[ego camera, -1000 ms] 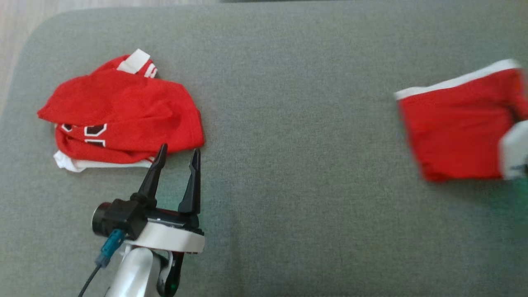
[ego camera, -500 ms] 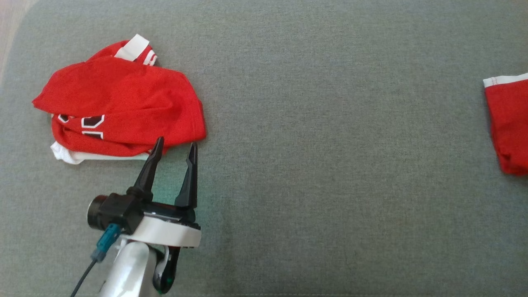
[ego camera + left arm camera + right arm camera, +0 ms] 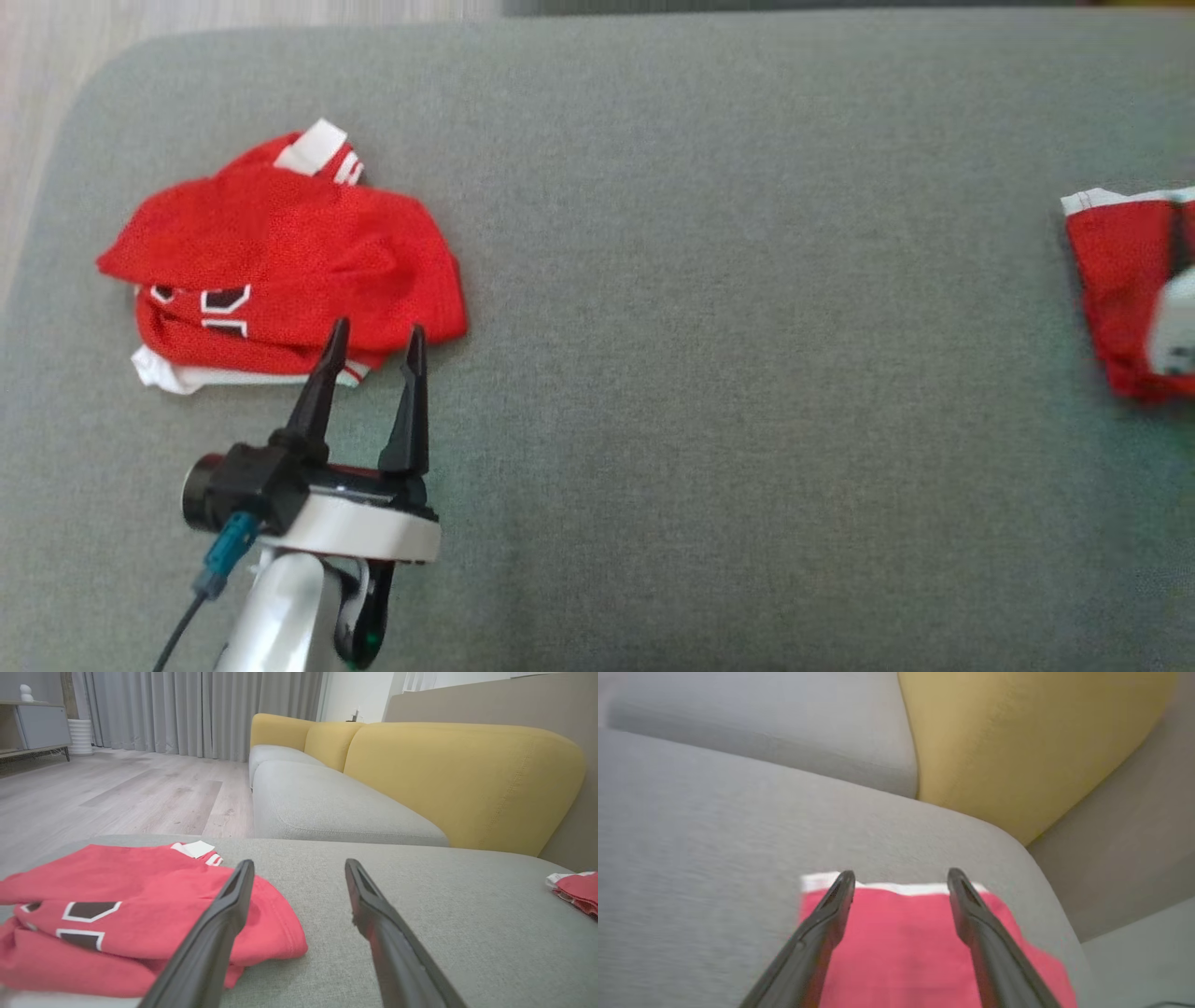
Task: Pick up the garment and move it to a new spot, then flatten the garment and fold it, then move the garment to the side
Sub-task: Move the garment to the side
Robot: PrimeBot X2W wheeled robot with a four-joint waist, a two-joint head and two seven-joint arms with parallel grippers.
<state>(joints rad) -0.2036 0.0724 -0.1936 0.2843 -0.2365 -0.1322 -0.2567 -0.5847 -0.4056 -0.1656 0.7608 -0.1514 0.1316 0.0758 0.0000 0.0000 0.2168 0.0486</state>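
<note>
A crumpled red garment with white trim and dark lettering lies at the left of the grey cushion. My left gripper stands open, its fingertips at the garment's near right edge and nothing between them. From the left wrist, the garment lies left of the open left gripper. A folded red garment with a white band lies at the right edge, partly behind my right arm's pale wrist. In the right wrist view, my right gripper hangs open over that folded garment.
A yellow sofa backrest and a second grey seat stand beyond the cushion. Wooden floor lies off the cushion's left end. The cushion's rounded right corner is close to the folded garment.
The folded garment has gone far to the right, near the cushion's corner. The left gripper has crept left along the crumpled garment's near edge. The camera has also shifted a little.
</note>
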